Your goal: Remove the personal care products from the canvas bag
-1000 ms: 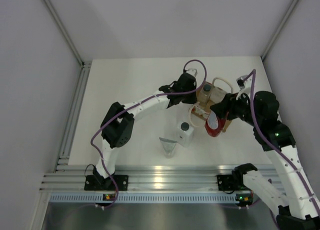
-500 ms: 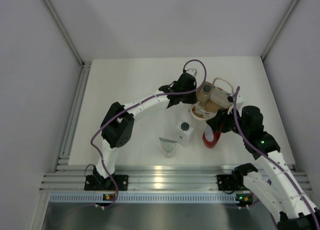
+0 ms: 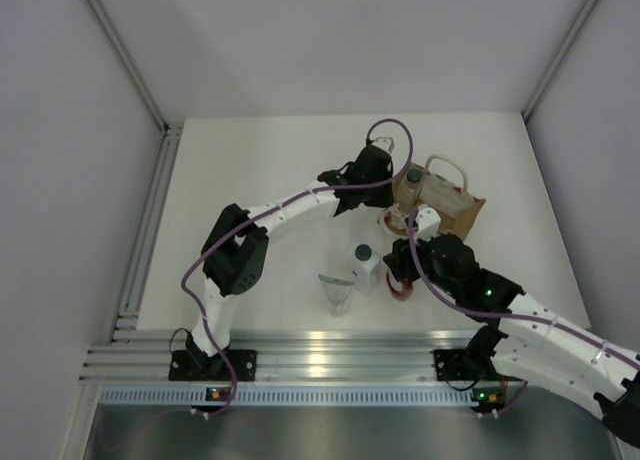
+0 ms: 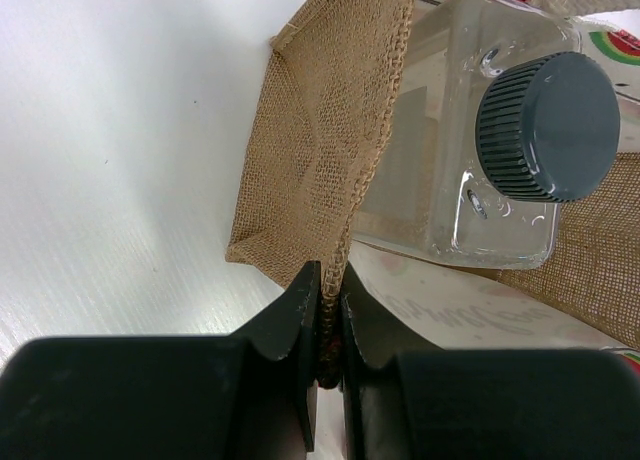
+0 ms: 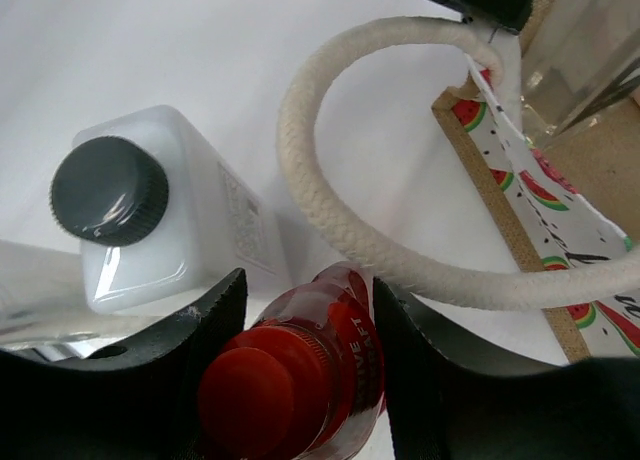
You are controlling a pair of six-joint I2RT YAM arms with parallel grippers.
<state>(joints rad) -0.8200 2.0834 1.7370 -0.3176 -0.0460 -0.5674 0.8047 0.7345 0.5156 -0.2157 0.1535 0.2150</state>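
Observation:
The canvas bag (image 3: 458,208) lies at the back right, its burlap side (image 4: 320,150) close in the left wrist view. My left gripper (image 3: 387,180) (image 4: 330,276) is shut on the bag's rim. The clear bottle with a grey cap (image 3: 418,186) (image 4: 470,150) sits in the bag's mouth. My right gripper (image 3: 401,270) (image 5: 306,290) is shut on the red bottle (image 3: 402,289) (image 5: 300,380), low over the table in front of the bag. The white bottle with a dark cap (image 3: 368,266) (image 5: 150,220) stands just left of it. The grey pouch (image 3: 338,293) lies further left.
A white rope handle (image 5: 400,250) of the bag loops right behind the red bottle, with the watermelon-printed side (image 5: 540,200) beyond it. An aluminium rail (image 3: 300,360) runs along the near table edge. Grey walls stand on both sides.
My right gripper has carried the red bottle away from the bag, forward and to the left, down beside the white bottle. The left gripper has stayed on the bag's rim.

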